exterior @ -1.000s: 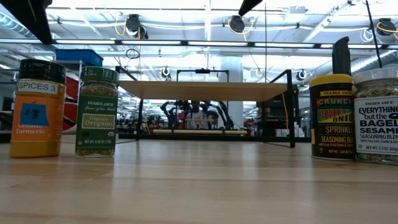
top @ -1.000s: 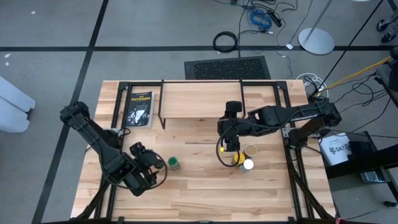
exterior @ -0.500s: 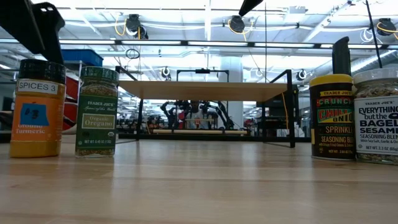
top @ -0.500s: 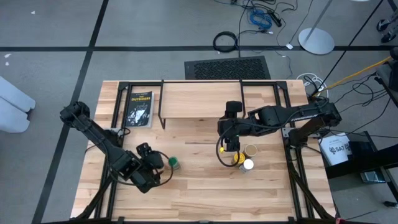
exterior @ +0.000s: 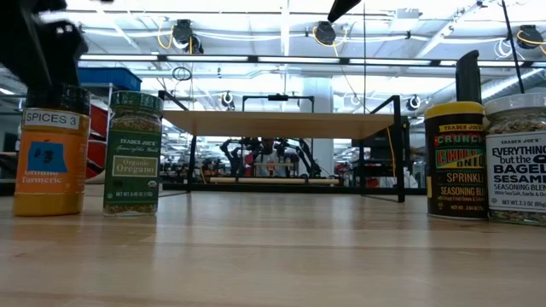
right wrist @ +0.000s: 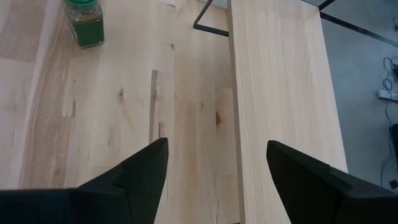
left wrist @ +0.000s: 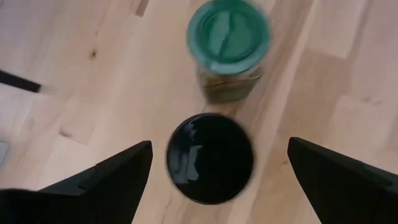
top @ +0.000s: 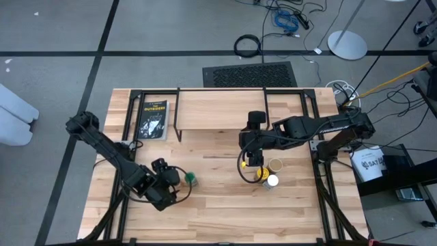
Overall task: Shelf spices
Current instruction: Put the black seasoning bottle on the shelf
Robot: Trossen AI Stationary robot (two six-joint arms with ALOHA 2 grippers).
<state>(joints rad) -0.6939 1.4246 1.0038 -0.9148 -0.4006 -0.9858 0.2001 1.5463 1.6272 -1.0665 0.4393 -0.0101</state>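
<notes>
The orange jar with the dark lid (left wrist: 210, 158) stands upright on the table, with the green-lidded jar (left wrist: 229, 46) close beside it. My left gripper (left wrist: 217, 183) is open above the dark lid, one finger on each side and well clear of it. In the high view it (top: 172, 180) is near the table's front left. The yellow-lidded (top: 261, 173), tan-lidded (top: 276, 165) and white-lidded (top: 272, 181) jars stand together right of centre. My right gripper (top: 254, 162) hangs open behind and to the left of them, holding nothing. The shelf (top: 222, 109) stands on its black legs at the far side.
A flat black book (top: 153, 119) lies at the far left beside the shelf. In the low view the orange jar (exterior: 51, 149) and the green-lidded jar (exterior: 132, 153) stand at the left, two jars (exterior: 456, 162) at the right, with bare tabletop (exterior: 273, 247) between.
My left gripper has come down over the dark-lidded jar, shifting a little toward the green-lidded jar, and its fingers have stayed wide apart. The jars have not moved.
</notes>
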